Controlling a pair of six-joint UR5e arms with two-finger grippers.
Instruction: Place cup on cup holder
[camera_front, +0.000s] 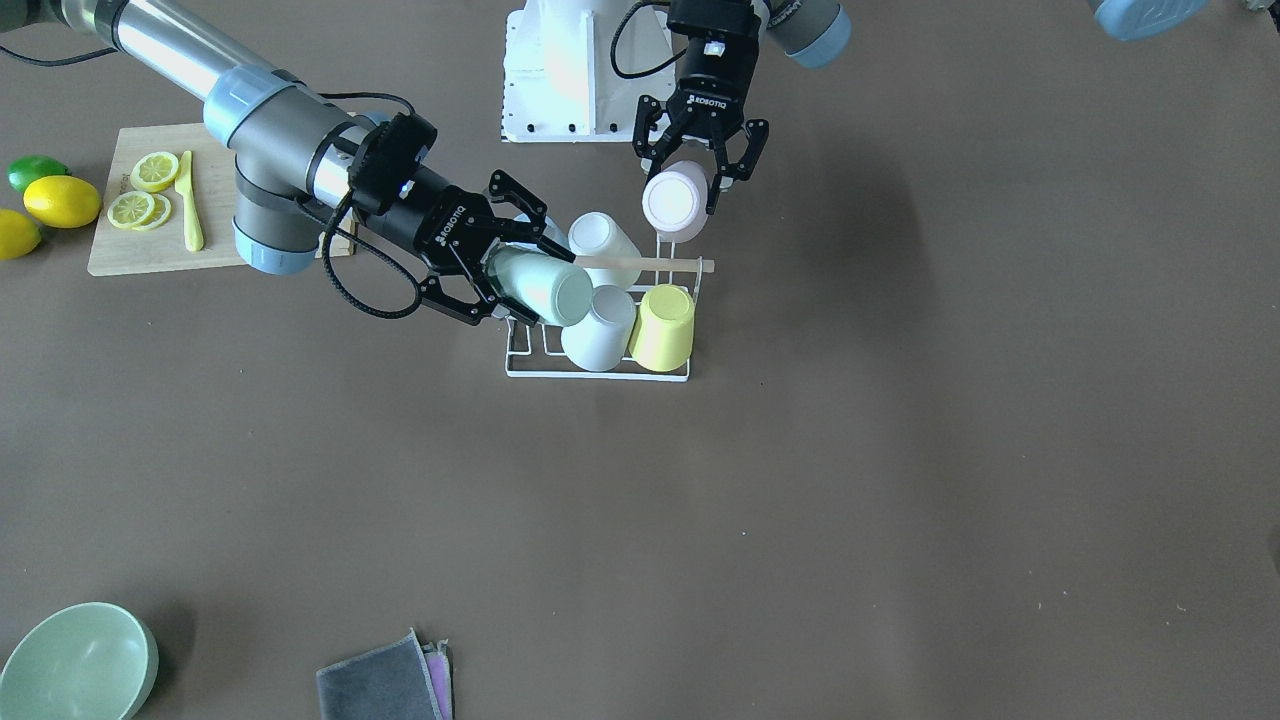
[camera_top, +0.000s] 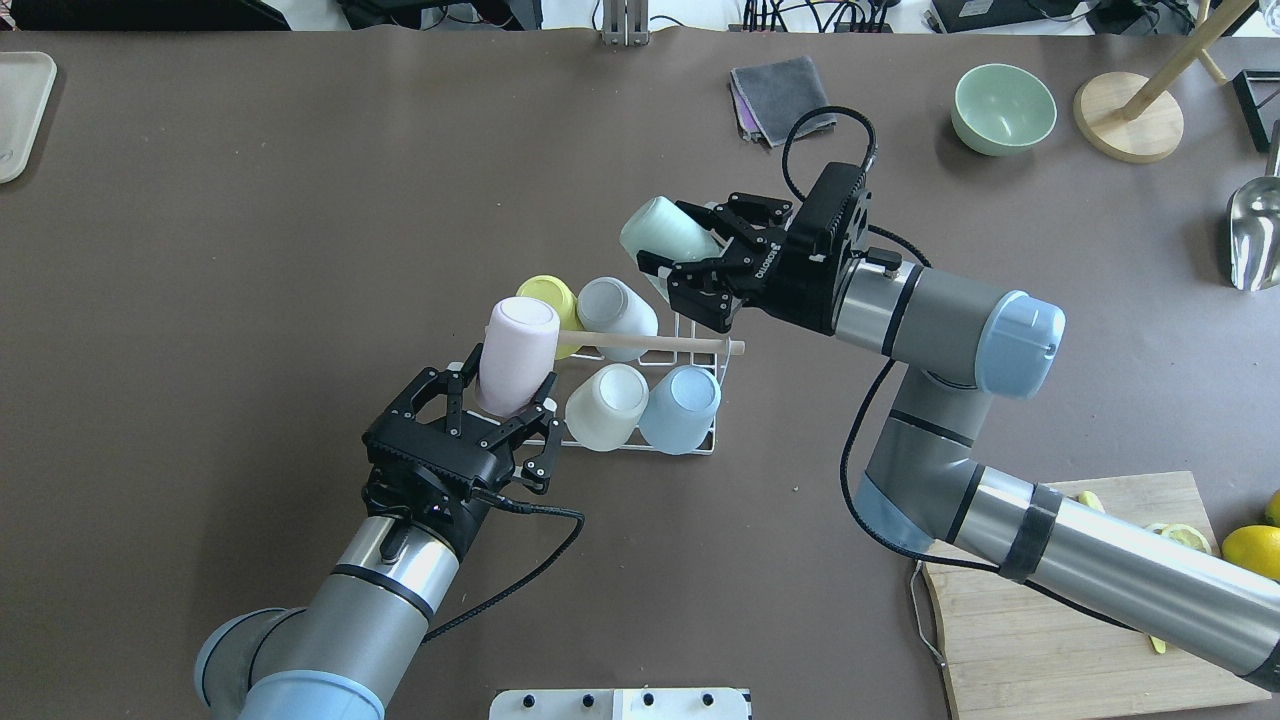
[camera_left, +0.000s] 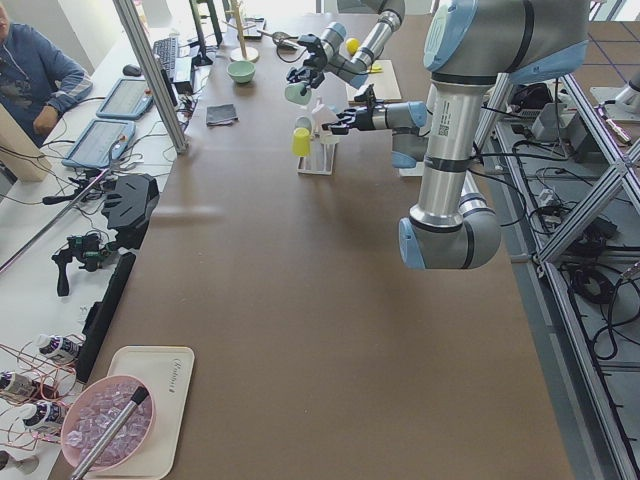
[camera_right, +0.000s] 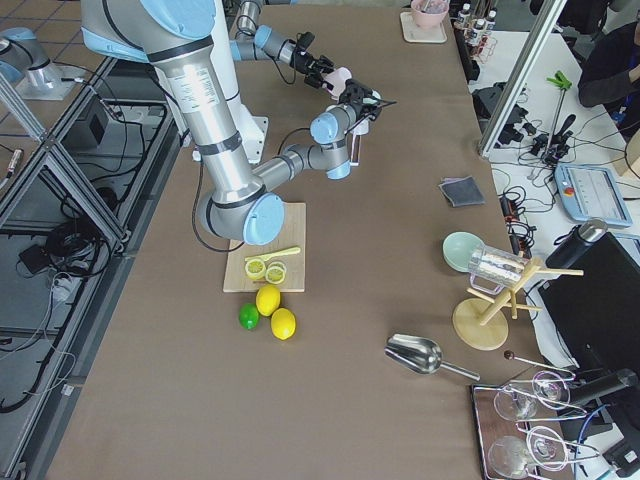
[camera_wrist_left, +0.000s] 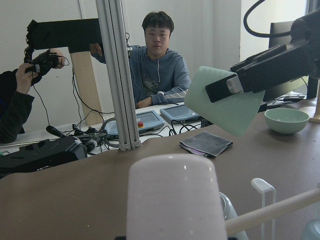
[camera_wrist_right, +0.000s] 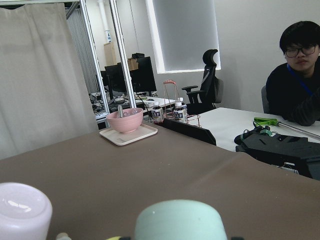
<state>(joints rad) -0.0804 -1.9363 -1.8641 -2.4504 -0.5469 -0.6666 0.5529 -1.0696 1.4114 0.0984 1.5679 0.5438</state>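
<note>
The cup holder (camera_top: 690, 445) is a white wire rack with a wooden rod (camera_top: 650, 343) across its top, mid-table. Yellow (camera_top: 548, 295), white (camera_top: 605, 405) and light blue (camera_top: 680, 408) cups sit upside down on it. My left gripper (camera_top: 510, 385) is shut on a pink cup (camera_top: 515, 350), held tilted over the rack's near left corner; it also shows in the front view (camera_front: 675, 200). My right gripper (camera_top: 690, 245) is shut on a mint-green cup (camera_top: 665, 235), held tilted above the rack's far right side, also in the front view (camera_front: 535, 285).
A wooden cutting board (camera_front: 135, 250) with lemon slices and a yellow knife lies near my right arm, lemons and a lime (camera_front: 60, 200) beside it. A green bowl (camera_top: 1003, 108), a grey cloth (camera_top: 775, 95), a wooden stand (camera_top: 1130, 115) and a metal scoop (camera_top: 1255, 230) lie at the far right.
</note>
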